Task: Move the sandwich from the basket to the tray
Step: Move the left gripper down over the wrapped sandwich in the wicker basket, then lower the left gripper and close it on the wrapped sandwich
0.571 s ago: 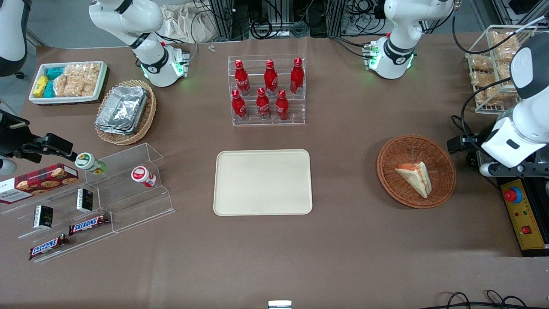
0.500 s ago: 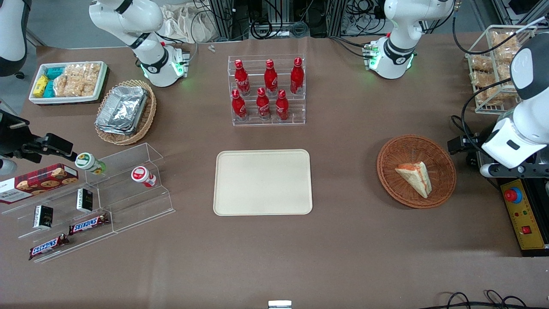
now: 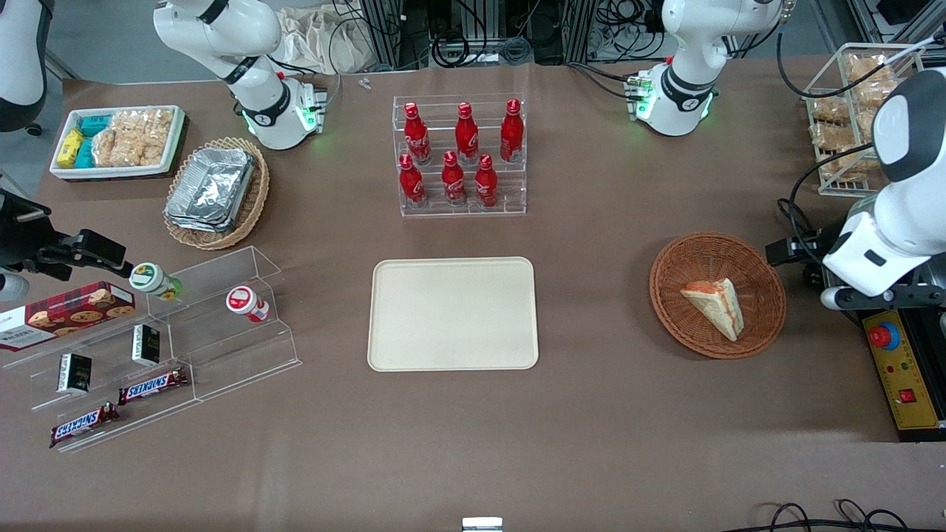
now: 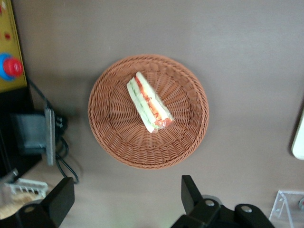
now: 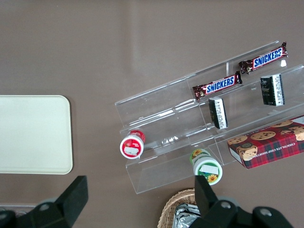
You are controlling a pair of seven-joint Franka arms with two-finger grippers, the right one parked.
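- The sandwich lies flat in the basket, a round reddish-brown wicker bowl set on the brown worktop toward the working arm's end, about midway between the worktop's front edge and the edge where the arm bases stand.
- In the wrist view the sandwich shows its layered edge, green and red-orange filling between pale bread, slanting across the middle of the basket.
- The gripper hangs above the worktop near the basket's rim, its two dark fingers spread wide apart with nothing between them; it touches neither the basket nor the sandwich.
- In the front view the working arm's white body stands just beside the basket, at the worktop's end edge, above a yellow control box with a red button.
- The tray, cream-beige with rounded corners, sits at the middle of the worktop, well apart from the basket, and bears nothing.
- Six red bottles stand in a clear rack farther from the front camera than the tray.
- A wire rack of snack bags occupies the corner at the working arm's end, by the arm bases.
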